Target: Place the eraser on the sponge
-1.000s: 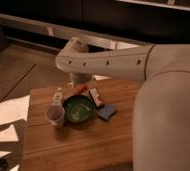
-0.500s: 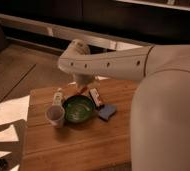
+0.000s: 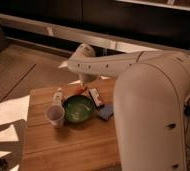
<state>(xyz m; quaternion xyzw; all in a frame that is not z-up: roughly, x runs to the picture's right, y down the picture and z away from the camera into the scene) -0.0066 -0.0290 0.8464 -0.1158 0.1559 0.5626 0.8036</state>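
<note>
The eraser (image 3: 95, 96), a small dark block with a white face and reddish edge, lies on the wooden table just right of the green bowl. The sponge (image 3: 106, 112), a flat blue-purple pad, rests right beside it on its near side, partly hidden behind my arm. My gripper (image 3: 86, 80) hangs at the end of the white arm above the table's far edge, just left of and behind the eraser, with its tip over an orange-red item.
A green bowl (image 3: 78, 109) sits mid-table with a pale cup (image 3: 55, 115) to its left and a small bottle (image 3: 58, 95) behind the cup. An orange-red elongated item (image 3: 79, 89) lies behind the bowl. The wooden table (image 3: 68, 147) stands on the floor, and my white arm fills the right side.
The arm's wrist has moved clearly to the right and lower over the far edge of the table. The eraser, sponge, bowl and cup lie where they were.
</note>
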